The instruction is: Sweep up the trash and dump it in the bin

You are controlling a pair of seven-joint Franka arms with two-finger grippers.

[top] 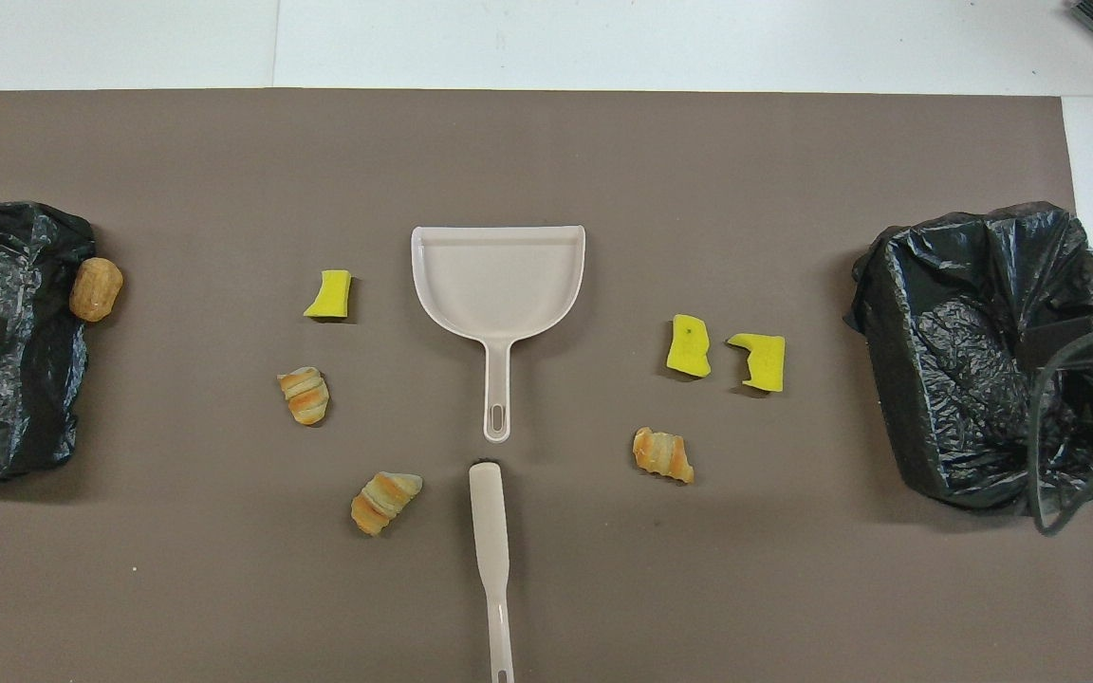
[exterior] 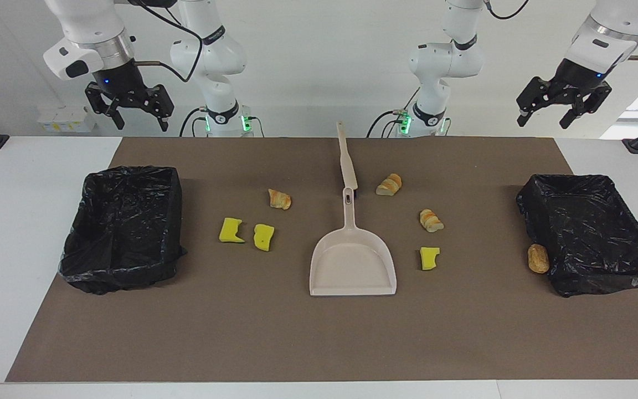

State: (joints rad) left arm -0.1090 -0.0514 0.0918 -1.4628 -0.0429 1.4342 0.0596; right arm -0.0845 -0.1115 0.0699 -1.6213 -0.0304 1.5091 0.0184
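Overhead view: notched spongy trash (top: 329,294), smooth dustpan (top: 499,280); left gripper (exterior: 561,110), right gripper (exterior: 130,108) spread.

- Dustpan (exterior: 352,260) and brush (exterior: 346,158) lie in line down the middle of the table (exterior: 297,343), splitting it.
- Trash (exterior: 247,233) is scattered either side, with gaps between pieces.
- A black-lined bin (exterior: 122,227) blocks each end (one lump touches the left arm's bin (exterior: 590,230)).
- The mat strip farthest from the robots lies bare.
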